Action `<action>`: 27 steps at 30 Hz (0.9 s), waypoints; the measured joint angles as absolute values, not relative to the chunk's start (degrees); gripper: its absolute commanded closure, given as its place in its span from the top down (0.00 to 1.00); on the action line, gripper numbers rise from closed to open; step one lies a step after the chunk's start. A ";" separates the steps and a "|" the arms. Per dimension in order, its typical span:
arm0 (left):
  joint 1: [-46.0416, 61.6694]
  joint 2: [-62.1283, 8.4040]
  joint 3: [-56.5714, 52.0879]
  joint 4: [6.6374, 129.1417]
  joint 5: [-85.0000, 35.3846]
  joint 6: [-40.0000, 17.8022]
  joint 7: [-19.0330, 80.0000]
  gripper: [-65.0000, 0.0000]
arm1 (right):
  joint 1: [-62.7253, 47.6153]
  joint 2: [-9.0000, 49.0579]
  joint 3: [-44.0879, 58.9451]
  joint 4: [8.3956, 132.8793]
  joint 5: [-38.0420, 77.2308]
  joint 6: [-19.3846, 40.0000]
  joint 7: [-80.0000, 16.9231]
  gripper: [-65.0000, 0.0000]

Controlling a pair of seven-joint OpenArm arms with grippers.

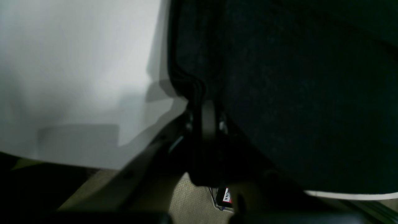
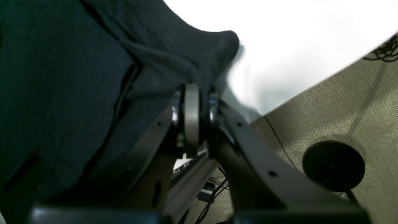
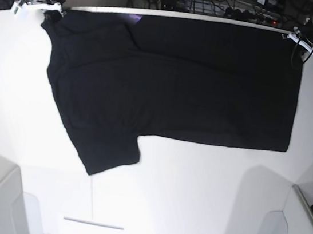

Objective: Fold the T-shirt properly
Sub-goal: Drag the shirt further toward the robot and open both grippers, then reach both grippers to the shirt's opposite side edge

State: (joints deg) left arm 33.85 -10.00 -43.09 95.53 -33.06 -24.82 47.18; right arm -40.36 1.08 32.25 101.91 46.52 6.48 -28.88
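We are pinching the shirt at both far corners: the left gripper is closed on a thick bunched edge of black cloth, and the right gripper is closed on a puckered corner that is peaking up just beyond its fingertips. Neither pair of jaws is showing any gap; the fabric is filling what space there is between them.

In the overhead view, the shirt is lying spread across the far half of the white table, plain black side up, its long edge running along the table's far rim between the two grippers. One sleeve is jutting out toward the near side, on the right arm's side of the table. Only the pale table rim is peeking out at the far edge near that same arm.

We are judging this to be the end of a lengthwise fold: both corners are gripped, and the shirt is already doubled over. The next move is calling for both grippers to be opening and letting go, leaving the shirt where it is lying. The loose sleeve is likely needing a tuck after that, or it is going to stick out of the fold.
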 measured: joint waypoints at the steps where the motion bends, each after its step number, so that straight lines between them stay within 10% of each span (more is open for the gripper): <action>1: 33.82 -10.00 -43.09 95.53 -33.06 -24.82 47.18 0.00 | -40.36 1.08 32.25 101.91 46.52 6.48 -28.86 0.00; 7: 33.82 -10.00 -43.09 95.53 -33.06 -24.82 47.18 0.00 | -40.36 1.08 32.25 101.89 46.52 6.48 -28.88 0.00; 13: 33.80 -10.00 -43.55 95.70 -33.17 -24.84 46.96 0.56 | -40.38 1.08 32.25 101.89 46.50 6.48 -28.86 0.49; 16: 33.67 -9.82 -45.98 95.70 -32.53 -24.82 47.66 0.73 | -40.36 1.08 32.42 101.89 46.52 6.48 -28.86 0.54; 27: 30.00 -9.63 -57.91 95.48 -31.92 -24.40 48.69 0.77 | -36.93 0.14 41.39 101.89 46.22 6.48 -29.39 0.55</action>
State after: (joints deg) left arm 30.00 -9.63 -57.91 95.48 -31.92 -24.40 48.69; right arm -36.93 0.14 41.39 101.89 46.22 6.48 -29.39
